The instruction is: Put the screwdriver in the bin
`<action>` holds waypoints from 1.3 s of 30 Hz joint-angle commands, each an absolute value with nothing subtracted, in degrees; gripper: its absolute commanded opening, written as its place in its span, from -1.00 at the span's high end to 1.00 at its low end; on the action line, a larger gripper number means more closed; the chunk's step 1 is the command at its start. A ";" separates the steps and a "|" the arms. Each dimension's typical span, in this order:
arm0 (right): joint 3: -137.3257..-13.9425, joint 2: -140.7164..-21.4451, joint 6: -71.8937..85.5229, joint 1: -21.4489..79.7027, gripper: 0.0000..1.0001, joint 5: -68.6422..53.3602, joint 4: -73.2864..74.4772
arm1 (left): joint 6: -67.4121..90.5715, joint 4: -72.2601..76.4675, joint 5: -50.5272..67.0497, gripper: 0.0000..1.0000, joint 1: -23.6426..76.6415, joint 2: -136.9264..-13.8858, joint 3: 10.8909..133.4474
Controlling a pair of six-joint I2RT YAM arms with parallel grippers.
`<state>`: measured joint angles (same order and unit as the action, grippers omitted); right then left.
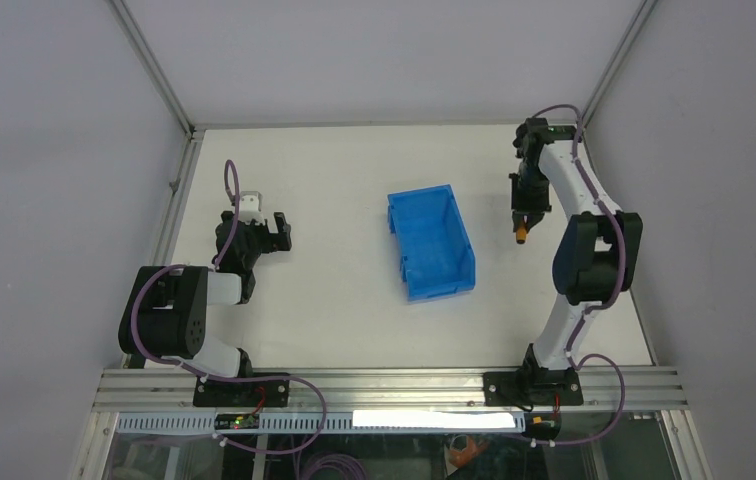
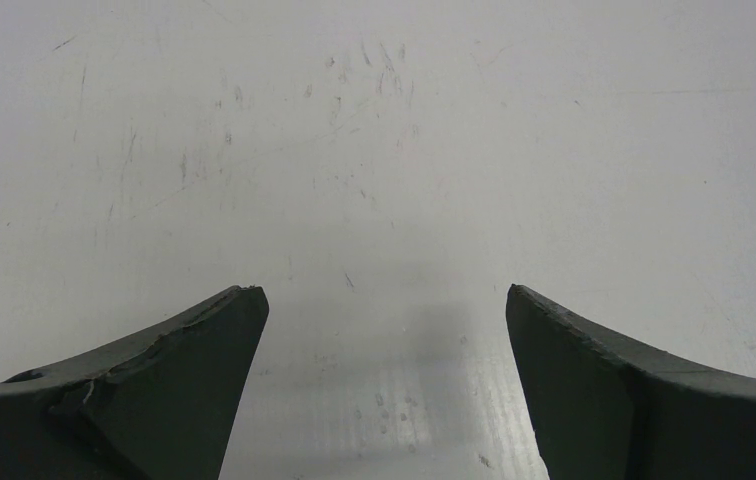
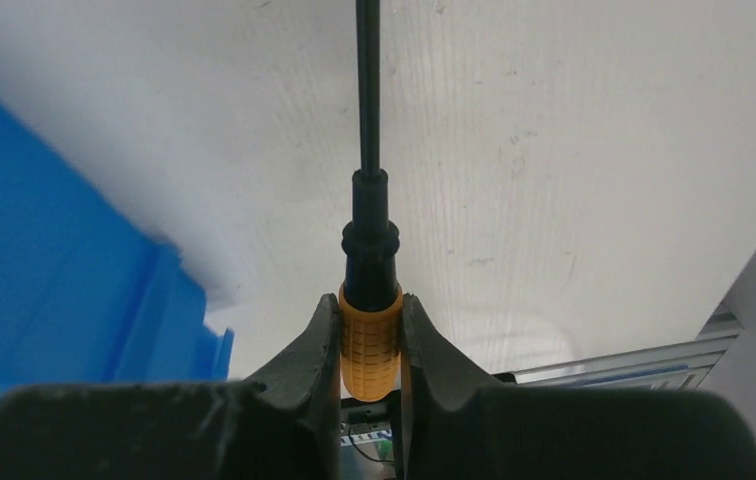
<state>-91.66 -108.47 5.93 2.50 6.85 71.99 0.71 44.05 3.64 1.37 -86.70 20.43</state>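
Bin [image 1: 430, 243]: mid-table, open top up. Your right gripper [image 3: 370, 305] is clamped on the screwdriver [image 3: 370, 240] by its orange handle, with the shaft running straight out past the fingertips. The bin lies near, to that gripper's left. Your left gripper [image 2: 384, 300] stands wide, holding nothing, farther from the bin.

1. We counted one screwdriver [image 3: 370, 340], orange handle.
2. We counted one bin [image 1: 432, 245], blue.
3. We counted two grippers: left gripper [image 2: 384, 300] and right gripper [image 3: 370, 310].
4. We counted four fingers [image 2: 194, 380] across the wrist views, two per gripper.
5. We counted one table [image 1: 334, 300], white.
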 commanded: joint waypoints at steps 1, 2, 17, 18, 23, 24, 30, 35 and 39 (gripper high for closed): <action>-101.36 -99.43 7.49 4.48 1.00 6.51 85.86 | 1.14 46.93 5.19 -0.98 0.79 -86.30 21.53; -103.76 -99.10 7.57 5.30 1.00 7.01 87.48 | 1.14 46.86 5.17 -0.98 0.79 -86.30 21.53; -106.47 -94.08 19.48 25.63 1.00 4.84 78.94 | 1.14 46.98 5.19 -0.98 0.77 -86.28 21.53; -106.36 -94.09 19.78 27.85 1.00 4.77 77.86 | 1.14 46.95 5.21 -0.98 0.79 -86.31 21.53; -101.48 -94.39 22.09 35.32 1.00 9.26 72.13 | 1.14 46.87 5.23 -0.98 0.79 -86.30 21.53; -99.20 -94.47 22.47 36.35 1.00 9.91 70.00 | 1.14 46.93 5.19 -0.98 0.79 -86.26 21.53; -84.23 -95.49 25.50 39.61 1.00 13.98 55.20 | 1.14 46.87 5.19 -0.98 0.79 -86.27 21.53; -76.07 -98.62 25.94 40.17 1.00 16.29 45.46 | 1.14 46.93 5.21 -0.98 0.77 -86.26 21.53; -74.62 -104.09 25.80 40.17 1.00 16.58 42.27 | 1.14 46.92 5.23 -0.98 0.79 -86.32 21.56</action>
<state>-75.18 -100.33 24.45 39.88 13.89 51.22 0.69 44.05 3.64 1.37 -86.70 20.43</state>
